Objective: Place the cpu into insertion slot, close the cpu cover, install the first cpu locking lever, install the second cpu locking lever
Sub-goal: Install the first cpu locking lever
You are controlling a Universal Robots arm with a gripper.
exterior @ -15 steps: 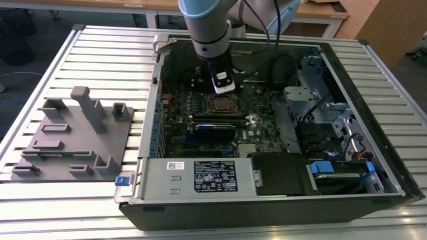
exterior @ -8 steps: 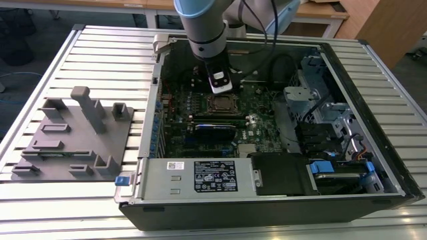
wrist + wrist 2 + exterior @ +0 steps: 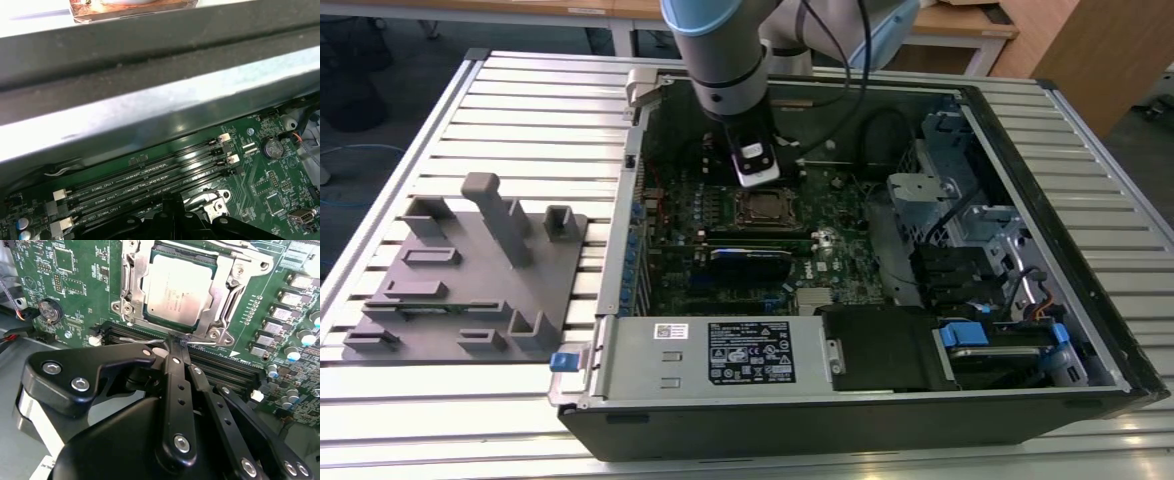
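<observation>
silvery-beige metal marked the top of the cpu (image 3: 176, 286), which lay flat inside the insertion slot (image 3: 761, 208) near the middle of the green motherboard (image 3: 75, 270). the cpu cover (image 3: 223, 296), a thin silvery frame, lay down around the chip's edges, and the chip's top showed through its square window. in the second wrist view the gripper (image 3: 176, 342) sat just beside the socket, on the side facing the long black memory slots (image 3: 227, 371). its black fingers (image 3: 172, 375) were drawn together at the tips, with no gap visible between them. a thin wire locking lever (image 3: 142, 340) ran across right at those tips. whether the tips actually pinched the wire could not be told. a round coin battery (image 3: 49, 310) sat on the board, well apart from the socket.

in the exterior view the arm reached down into the open computer case (image 3: 1067, 330), with the gripper just above the socket. a grey power supply (image 3: 707, 352) filled the case's near edge. the case rested on a slatted metal table (image 3: 520, 110), and a grey moulded fixture (image 3: 467, 270) stood on the table at the exterior view's left.
</observation>
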